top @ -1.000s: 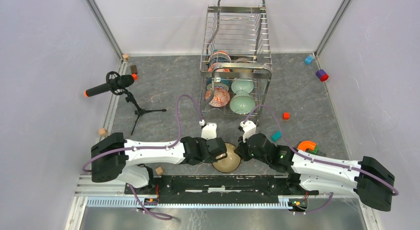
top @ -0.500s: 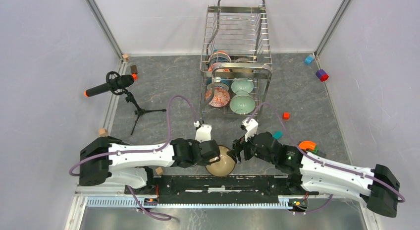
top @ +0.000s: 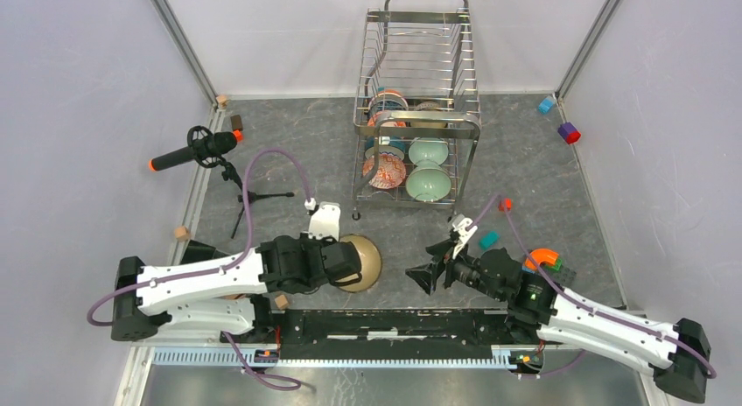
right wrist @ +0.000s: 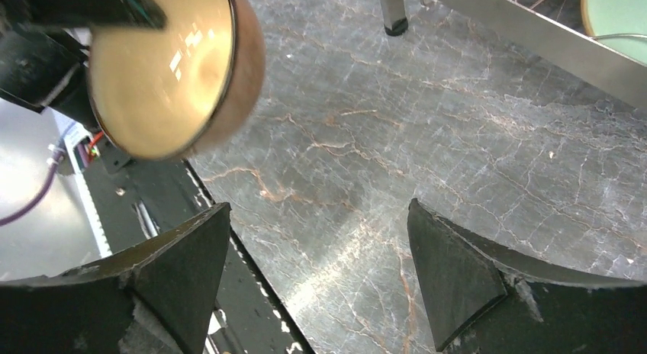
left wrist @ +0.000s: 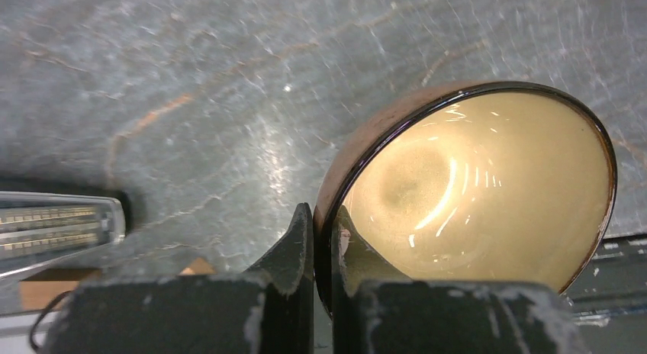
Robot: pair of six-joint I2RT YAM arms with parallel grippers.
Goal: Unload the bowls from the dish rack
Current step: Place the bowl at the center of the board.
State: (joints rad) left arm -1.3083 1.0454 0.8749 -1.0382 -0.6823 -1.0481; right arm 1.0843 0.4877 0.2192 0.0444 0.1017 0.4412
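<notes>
1 microphone (top: 192,150) on a tripod stands by the counter's (top: 297,126) left edge, with a wooden cube (top: 182,234) nearer along that edge.

Right of these, close to the near edge and left of centre, the left hand (left wrist: 322,228) is pinched tight on the rim of the tan bowl (left wrist: 473,194). 1 finger (left wrist: 294,251) lies outside the wall and the other inside, with the dark rim between them. This bowl is held roughly upright, its glossy beige inside facing mostly up. Whether its lower edge touches the counter I cannot tell.

At mid-width the rack (top: 418,115) runs from the far edge toward the middle of the counter. At its front, 4 bowls stand on edge between the tines. A red bowl (top: 385,171) has a blue bowl (top: 389,148) behind it on the left, and 2 green bowls (top: 429,184) stand 1 behind the other on the right. Further back sit an orange bowl (top: 389,100) and another partly hidden by wires.

Right of centre near the near edge, the right hand (right wrist: 319,213) hovers well apart from the tan bowl. Its jaws are spread wide with only bare counter between them.

Past it lie a teal block (top: 488,240), a red block (top: 505,205) and an orange arch (top: 542,257). A blue block (top: 546,104) and a purple block (top: 569,132) sit by the far right corner.
</notes>
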